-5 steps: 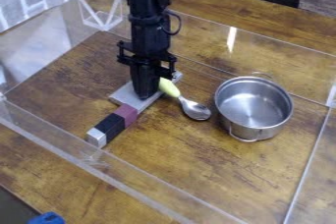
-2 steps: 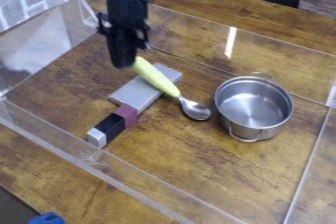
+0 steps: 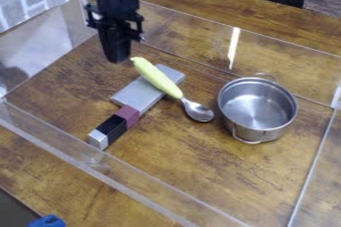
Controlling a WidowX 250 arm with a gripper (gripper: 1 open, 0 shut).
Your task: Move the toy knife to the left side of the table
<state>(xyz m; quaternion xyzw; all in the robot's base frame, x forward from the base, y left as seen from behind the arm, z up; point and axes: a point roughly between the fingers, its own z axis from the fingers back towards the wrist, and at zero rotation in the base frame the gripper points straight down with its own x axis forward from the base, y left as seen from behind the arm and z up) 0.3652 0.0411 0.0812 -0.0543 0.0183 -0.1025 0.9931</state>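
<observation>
One robot arm reaches down from the top left, and its single hand (image 3: 116, 56) hangs above the bare wood with its tips pointing straight down. The two fingers are pressed together, clenched on nothing; the hand sits up and to the left of the other things and touches none of them.

One worktop (image 3: 266, 186) carries everything: brown wood grain, ringed by low clear plastic walls (image 3: 80, 147).

Moving rightward from the hand, there is one toy knife (image 3: 126, 111) lying flat near the middle of the worktop, a little left of centre. Its flat grey blade points up and to the right; its blocky dark handle with a pale tip points down and to the left, toward the near wall. It is free of the hand.

Next comes one yellow-handled spoon (image 3: 168, 84). Its handle lies slantwise over the far corner of the blade, and its silver bowl rests on the wood just to the right of the knife.

Furthest right stands one small metal pot (image 3: 257, 109), upright and open, just beside the spoon's bowl; whether they touch cannot be told.

One small blue thing (image 3: 47, 221) shows at the bottom left edge, outside the walls, too cropped to identify.
</observation>
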